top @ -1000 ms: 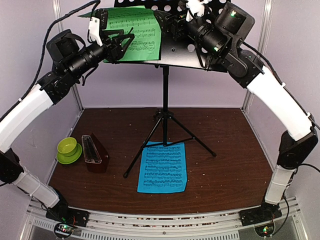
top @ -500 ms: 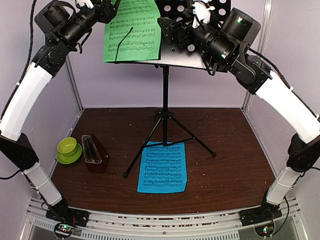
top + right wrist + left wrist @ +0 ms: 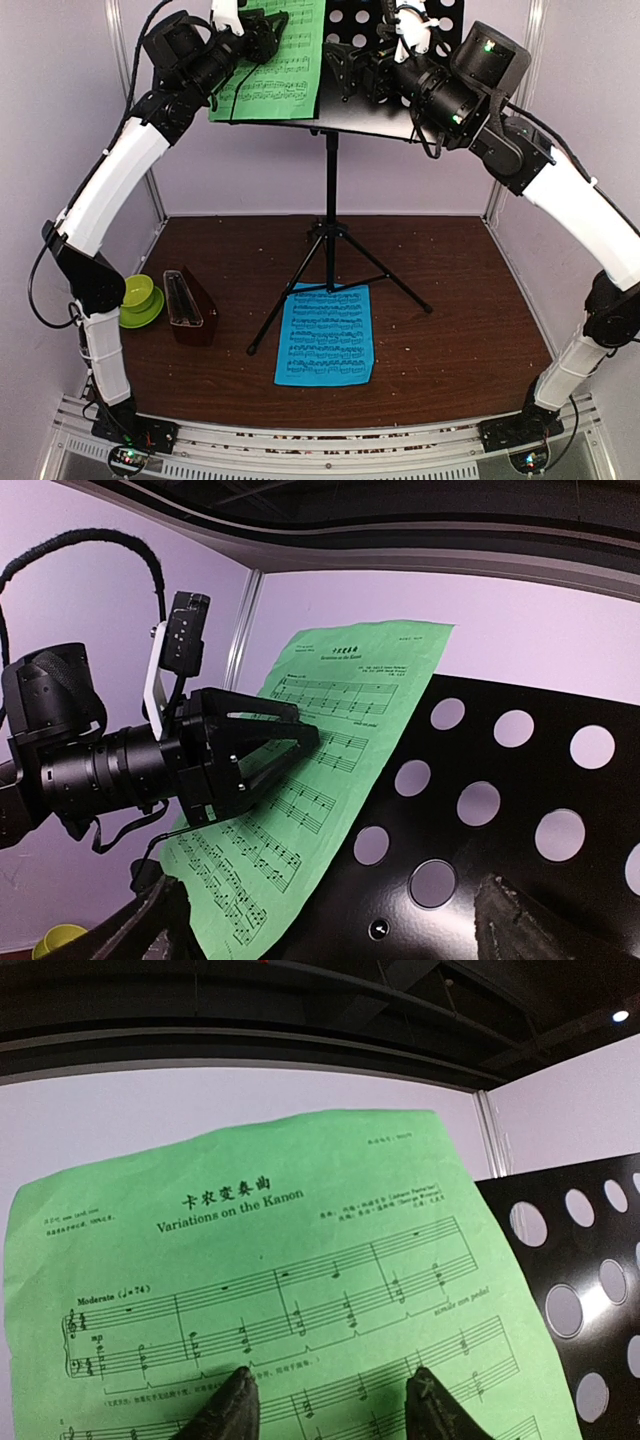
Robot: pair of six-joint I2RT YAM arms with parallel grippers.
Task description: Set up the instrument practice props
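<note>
The green sheet (image 3: 272, 70) leans upright on the left half of the black perforated music stand (image 3: 385, 105). My left gripper (image 3: 270, 24) is open at the sheet's upper part. In the left wrist view its fingertips (image 3: 232, 1412) stand apart over the green sheet (image 3: 290, 1250), beside the stand's desk (image 3: 585, 1260). My right gripper (image 3: 341, 68) is open and empty in front of the desk's middle. In the right wrist view it (image 3: 340, 935) faces the desk (image 3: 520, 810), the green sheet (image 3: 335, 780) and the left gripper (image 3: 250, 760). The blue sheet (image 3: 325, 335) lies flat on the table by the tripod legs. The metronome (image 3: 188, 308) stands at the left.
A lime green cup on its saucer (image 3: 137, 298) sits left of the metronome, next to the left arm's lower link. The stand's tripod legs (image 3: 330, 250) spread over the middle of the brown table. Pale lavender walls close the sides and back.
The left arm has risen and swung right; the green sheet went from tilted at the stand's left edge to upright against the desk. The right gripper has shifted slightly down.
</note>
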